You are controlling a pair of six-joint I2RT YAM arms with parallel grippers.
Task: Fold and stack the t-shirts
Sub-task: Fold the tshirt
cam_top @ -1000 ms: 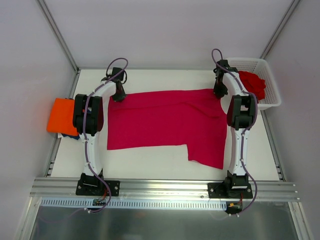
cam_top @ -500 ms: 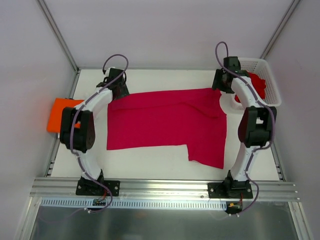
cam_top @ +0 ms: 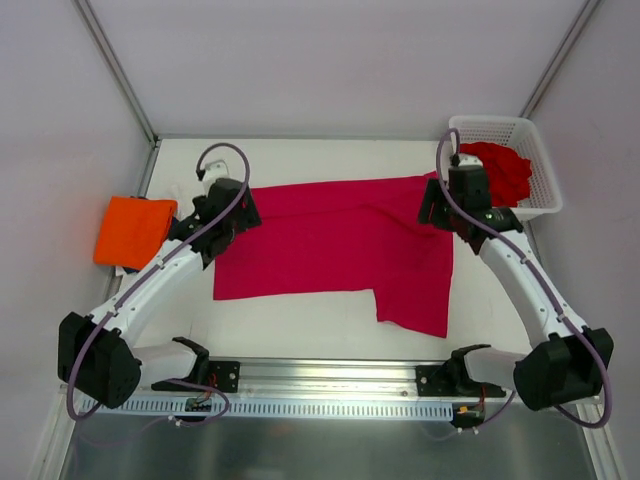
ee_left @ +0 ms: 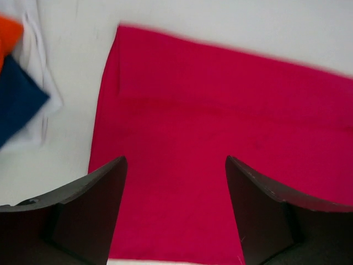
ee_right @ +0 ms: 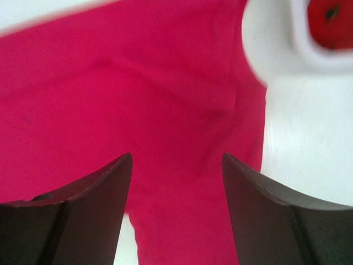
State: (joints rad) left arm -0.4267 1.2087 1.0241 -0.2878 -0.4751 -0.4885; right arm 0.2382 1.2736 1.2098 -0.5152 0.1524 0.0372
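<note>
T-shirt [cam_top: 330, 240] | under left gripper [ee_left: 175, 165] | under right gripper [ee_right: 176, 160], seemingly untouched

The crimson-pink t-shirt [cam_top: 330, 240] lies flat across the middle of my worktop [cam_top: 300, 330]. It is partly folded into a wide band, smooth apart from a few soft creases and a visible layer edge. Its right end reaches further toward me as a squared flap. At my far right a red t-shirt [cam_top: 505, 170] sits crumpled in the white basket [cam_top: 548, 205]. At my left edge an orange t-shirt [cam_top: 135, 228] lies folded, with a dark blue t-shirt [ee_left: 16, 102] beneath it, one corner poking out.
</note>
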